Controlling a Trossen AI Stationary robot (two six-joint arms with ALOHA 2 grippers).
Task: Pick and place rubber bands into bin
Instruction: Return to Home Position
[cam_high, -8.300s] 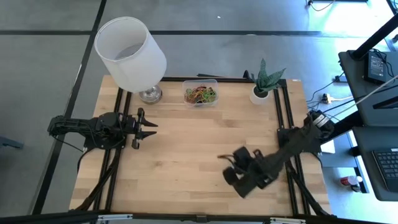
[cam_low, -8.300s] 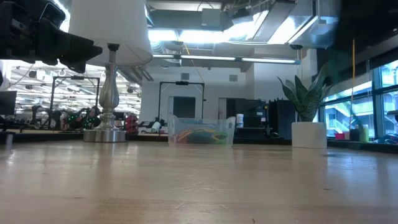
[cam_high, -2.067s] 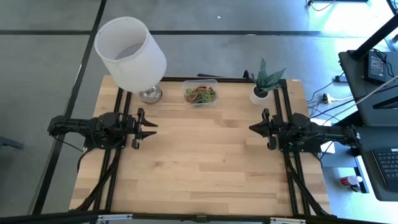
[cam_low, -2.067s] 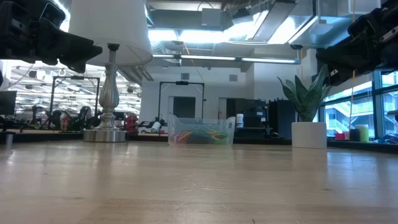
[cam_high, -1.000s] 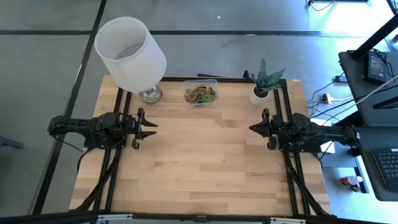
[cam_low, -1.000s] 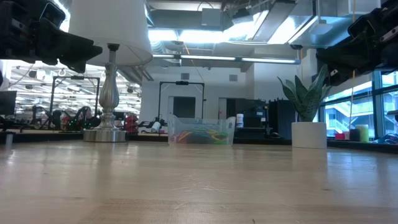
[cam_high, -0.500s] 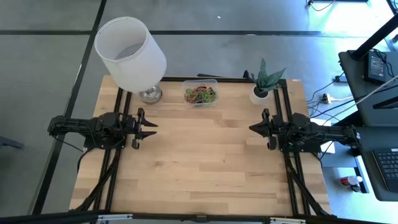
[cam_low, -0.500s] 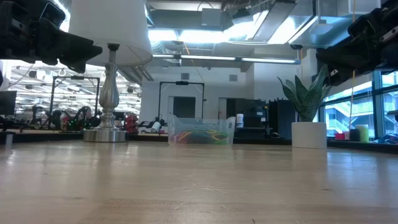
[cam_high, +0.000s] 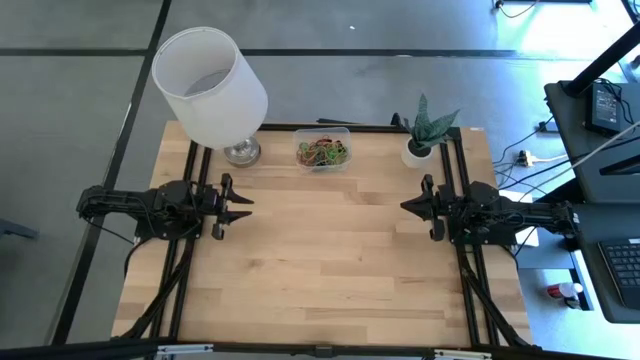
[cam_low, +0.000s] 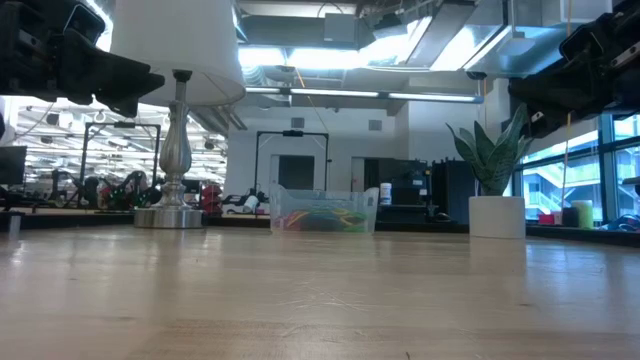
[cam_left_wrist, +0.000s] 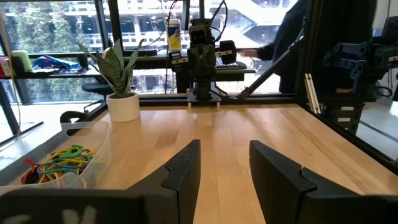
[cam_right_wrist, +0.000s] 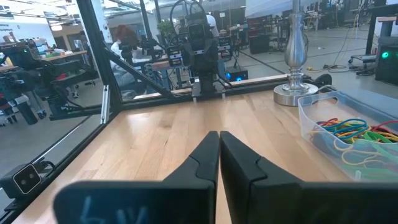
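The clear bin (cam_high: 322, 149) stands on its base near the table's far edge, between the lamp and the plant pot. The rubber bands (cam_high: 322, 152) lie heaped inside it, in green, red, orange and yellow; they also show in the left wrist view (cam_left_wrist: 59, 163) and the right wrist view (cam_right_wrist: 351, 138). My left gripper (cam_high: 246, 206) hovers open above the table's left side, pointing level toward the right. My right gripper (cam_high: 404, 208) hovers shut above the right side, pointing level toward the left. Neither holds anything.
A lamp with a large white shade (cam_high: 208, 86) stands on its metal foot (cam_high: 241, 152) at the far left. A white pot with a spiky plant (cam_high: 424, 135) stands at the far right. Bare wooden tabletop (cam_high: 325, 250) spreads between the two arms.
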